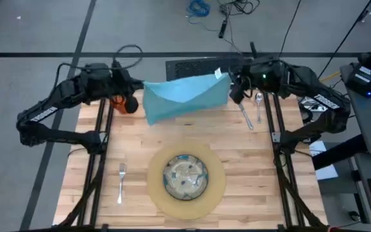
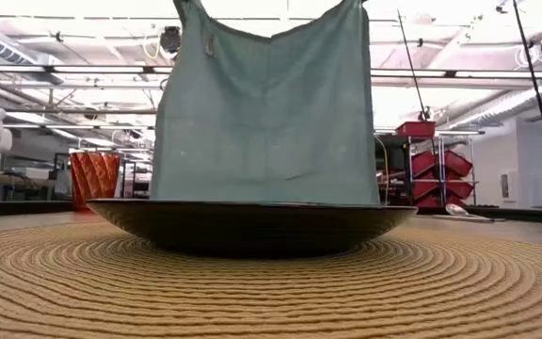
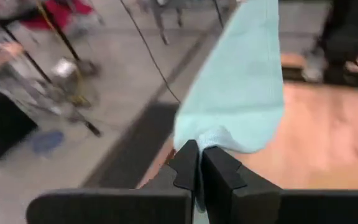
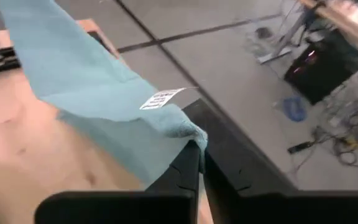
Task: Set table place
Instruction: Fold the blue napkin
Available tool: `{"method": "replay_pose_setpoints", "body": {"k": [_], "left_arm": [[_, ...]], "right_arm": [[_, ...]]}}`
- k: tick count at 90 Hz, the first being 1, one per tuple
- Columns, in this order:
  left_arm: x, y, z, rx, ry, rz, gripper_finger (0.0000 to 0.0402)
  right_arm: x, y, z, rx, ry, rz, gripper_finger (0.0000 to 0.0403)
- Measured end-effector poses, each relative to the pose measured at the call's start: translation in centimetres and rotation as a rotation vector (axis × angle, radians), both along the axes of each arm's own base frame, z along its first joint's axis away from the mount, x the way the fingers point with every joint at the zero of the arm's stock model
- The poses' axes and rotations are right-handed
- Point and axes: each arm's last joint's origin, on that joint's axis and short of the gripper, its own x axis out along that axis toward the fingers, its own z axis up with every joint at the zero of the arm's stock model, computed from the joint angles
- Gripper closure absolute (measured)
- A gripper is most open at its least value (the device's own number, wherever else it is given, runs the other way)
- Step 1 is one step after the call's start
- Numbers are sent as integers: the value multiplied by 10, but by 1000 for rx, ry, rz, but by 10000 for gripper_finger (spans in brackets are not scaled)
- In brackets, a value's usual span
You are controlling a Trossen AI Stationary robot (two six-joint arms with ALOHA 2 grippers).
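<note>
Your teal napkin (image 1: 187, 96) hangs stretched above the table's (image 1: 263, 161) far edge, left gripper (image 1: 142, 87) pinched tight on one top corner, right gripper (image 1: 227, 78) clamped on the other beside the white tag (image 4: 161, 98). Below it, the orange cup (image 1: 118, 102) sits by the far-left corner, knife (image 1: 245, 116) and spoon (image 1: 259, 103) far-right. Plate (image 1: 185, 176) on the round mat (image 1: 218, 187) waits at the near edge, fork (image 1: 121, 182) to its left.

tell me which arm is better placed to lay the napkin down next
Neither alone: left gripper and right gripper each pinch a top corner of the napkin, which hangs spread between them at the table's far edge. Likely both lower it together.
</note>
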Motion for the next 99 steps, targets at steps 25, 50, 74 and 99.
{"method": "replay_pose_setpoints", "body": {"k": [25, 50, 74, 99], "left_arm": [[16, -43, -23, -124, 49, -196, 402], [18, -55, -5, 30, -45, -132, 402], [7, -22, 19, 187, -97, 107, 402], [0, 31, 42, 178, -118, 253, 402]], "right_arm": [[-15, 49, -11, 130, 68, 18, 403], [-22, 66, -4, 48, -8, 24, 403], [-23, 19, 12, -14, -92, -25, 403], [-19, -52, 27, -55, -256, -23, 403]]}}
